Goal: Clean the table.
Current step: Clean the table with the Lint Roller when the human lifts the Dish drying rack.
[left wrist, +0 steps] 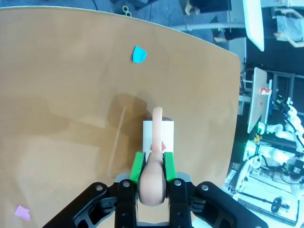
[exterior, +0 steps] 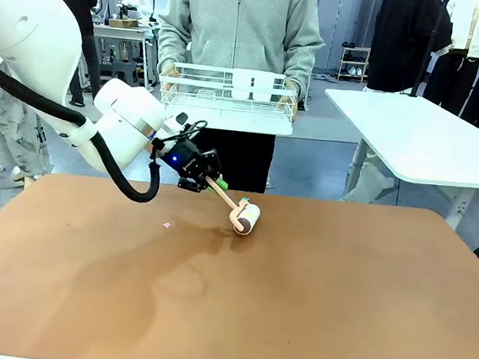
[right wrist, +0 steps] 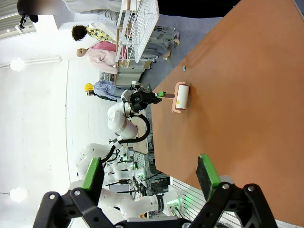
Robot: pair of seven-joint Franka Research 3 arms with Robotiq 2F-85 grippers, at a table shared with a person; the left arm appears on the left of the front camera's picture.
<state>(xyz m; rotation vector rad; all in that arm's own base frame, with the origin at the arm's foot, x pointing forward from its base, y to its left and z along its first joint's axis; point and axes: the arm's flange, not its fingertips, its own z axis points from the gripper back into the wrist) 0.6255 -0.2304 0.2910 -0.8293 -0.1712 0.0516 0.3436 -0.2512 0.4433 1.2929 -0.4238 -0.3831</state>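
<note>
My left gripper (exterior: 208,181) is shut on the peach handle of a lint roller (exterior: 247,218), whose white roll rests on the reddish-brown table (exterior: 337,308) near its far edge. In the left wrist view the green pads (left wrist: 137,167) clamp the handle, and the lint roller (left wrist: 158,135) slants down to the table (left wrist: 57,95) just ahead. A pink scrap (exterior: 167,223) lies left of the roll. A blue scrap (left wrist: 139,54) sits beyond the roll, and a pink scrap (left wrist: 22,212) shows at the lower left. My right gripper (right wrist: 149,173) hangs open over the table (right wrist: 247,95), far from the lint roller (right wrist: 182,96).
A person stands at the far side holding a white wire basket (exterior: 231,94) above the table's edge. A white-topped table (exterior: 430,138) stands at the back right. A teal scrap (right wrist: 184,69) lies near the far edge.
</note>
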